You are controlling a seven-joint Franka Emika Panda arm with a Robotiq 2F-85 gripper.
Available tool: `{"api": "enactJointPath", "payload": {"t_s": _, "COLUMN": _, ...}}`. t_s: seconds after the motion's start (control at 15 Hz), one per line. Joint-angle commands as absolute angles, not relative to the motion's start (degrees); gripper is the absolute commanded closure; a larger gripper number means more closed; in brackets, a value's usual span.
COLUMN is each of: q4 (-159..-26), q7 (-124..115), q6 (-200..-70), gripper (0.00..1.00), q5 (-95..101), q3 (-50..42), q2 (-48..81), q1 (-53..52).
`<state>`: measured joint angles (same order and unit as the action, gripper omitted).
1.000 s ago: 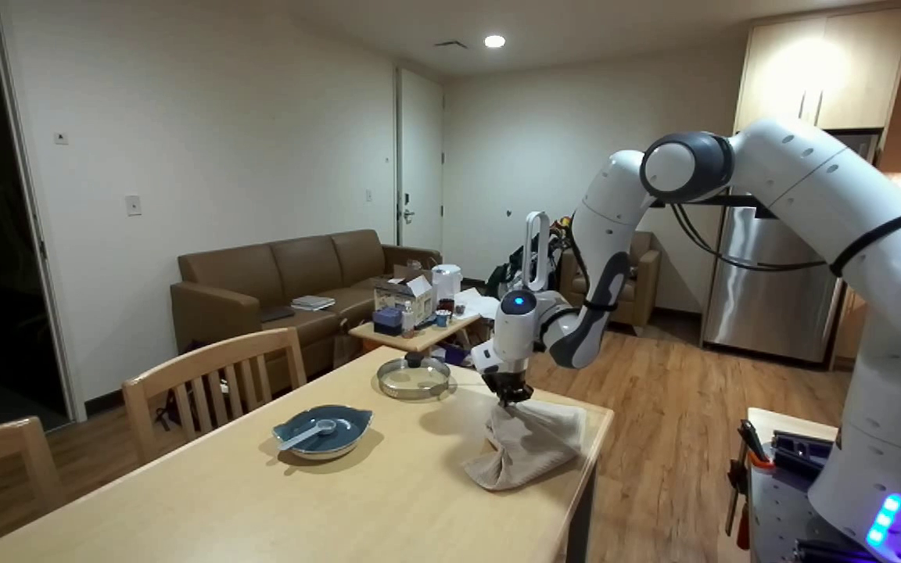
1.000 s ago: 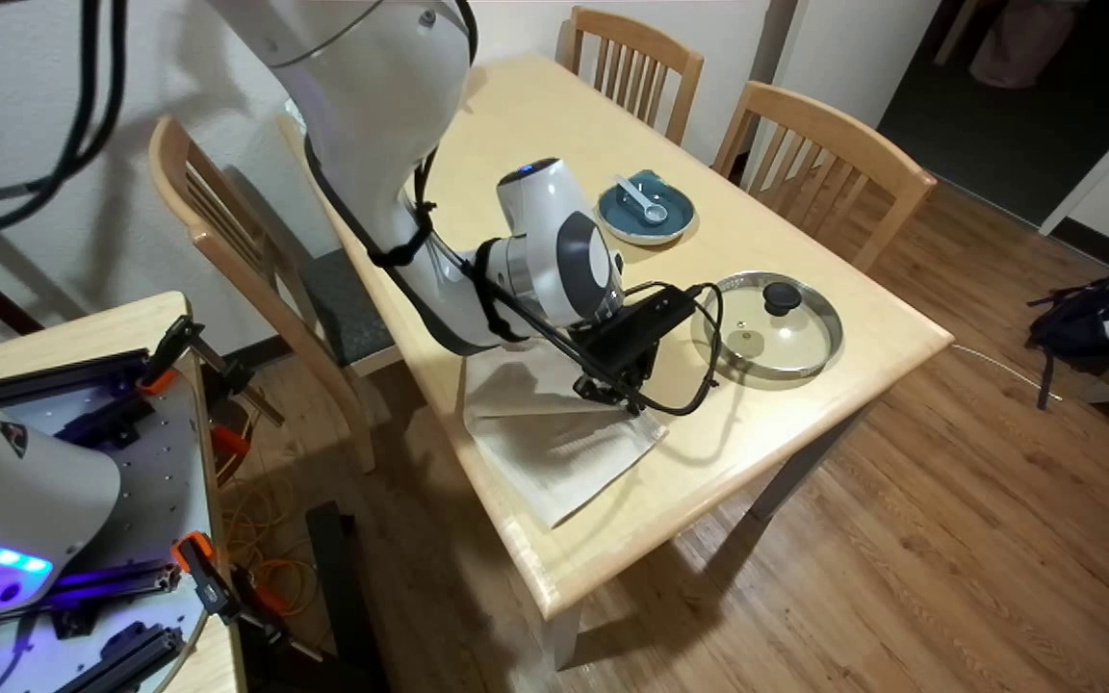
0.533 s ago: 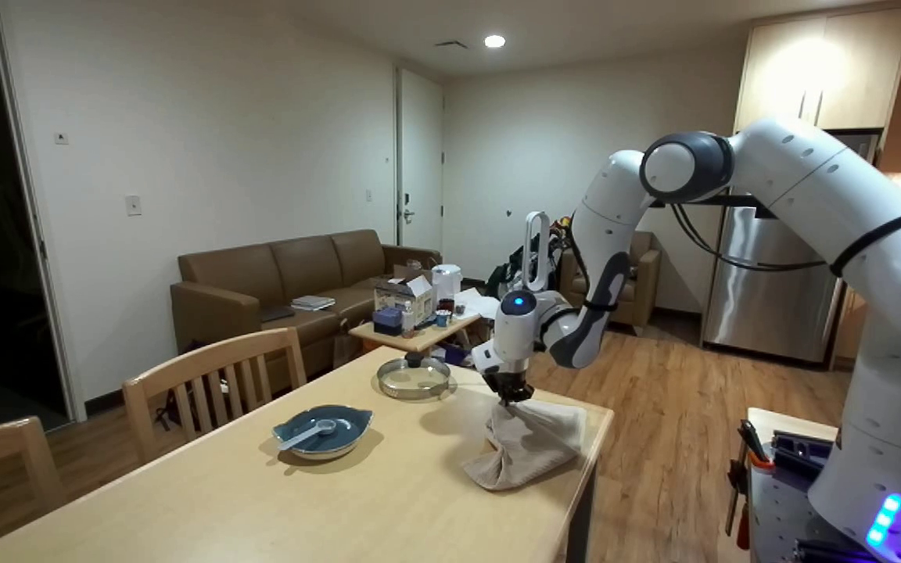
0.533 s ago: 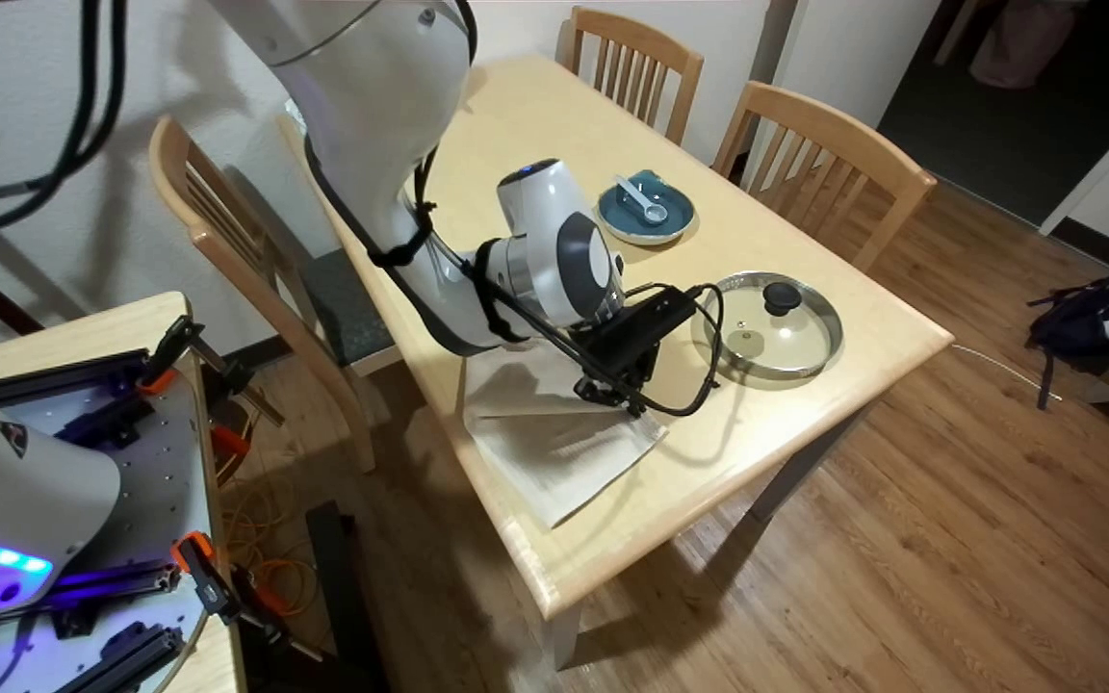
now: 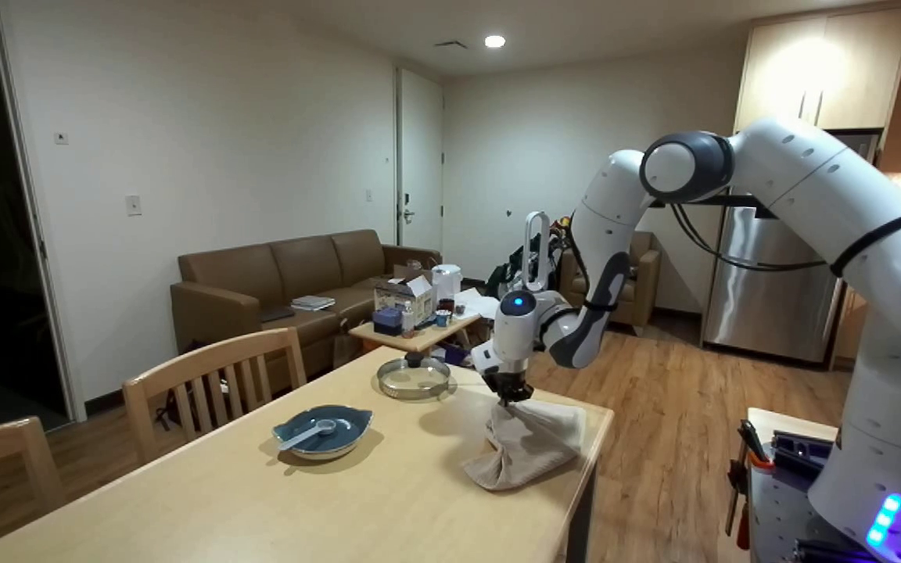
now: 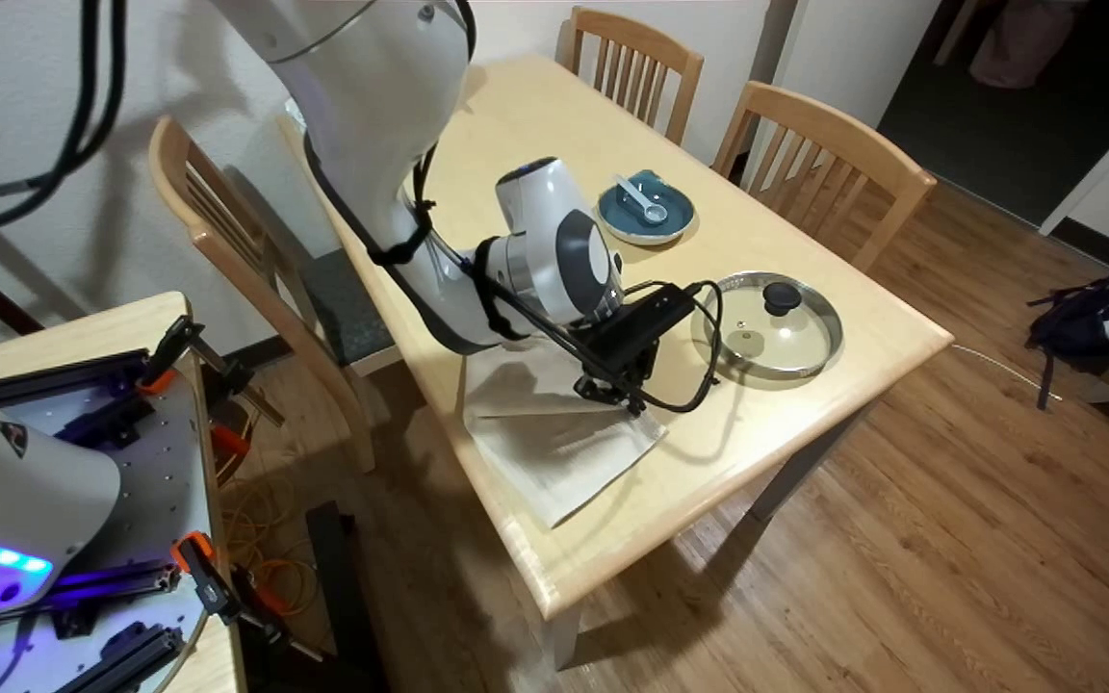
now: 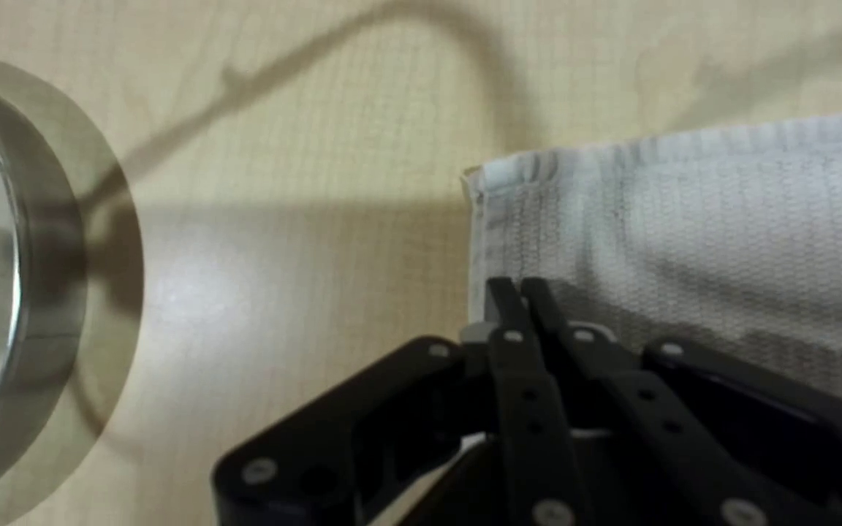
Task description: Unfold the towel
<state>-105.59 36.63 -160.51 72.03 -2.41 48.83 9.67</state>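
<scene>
Your towel [image 5: 533, 446] is on the tabletop [image 5: 388, 500], near its edge, tented up to your fingers [image 7: 514, 351], which look closed on a pinch of it. Expect light, limp cloth; ribbed weave should slip little. Likeliest hold for you: hemmed corner [image 7: 500, 175], one layer only. Wrist view alone resolves that hem; crosswise fold [image 6: 526, 415] shows in an exterior view instead.

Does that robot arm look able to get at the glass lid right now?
Probably yes: nothing seems to stand between the gripper and the glass lid. The jaws, shut and perhaps pinching the towel, would first need to open.
</scene>
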Motion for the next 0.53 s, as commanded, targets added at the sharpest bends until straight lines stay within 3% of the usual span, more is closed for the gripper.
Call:
{"api": "enactJointPath", "payload": {"t_s": 0.0, "q4": -109.4, "q7": 35.5, "q6": -161.1, "gripper": 0.99, "q5": 76.1, "q3": -3.5, "q2": 43.8, "q1": 6.7}}
{"api": "enactJointPath", "payload": {"t_s": 0.47, "q4": -115.4, "q7": 36.7, "q6": -158.9, "gripper": 0.99, "q5": 82.6, "q3": -1.6, "q2": 34.4, "q1": 1.3}}
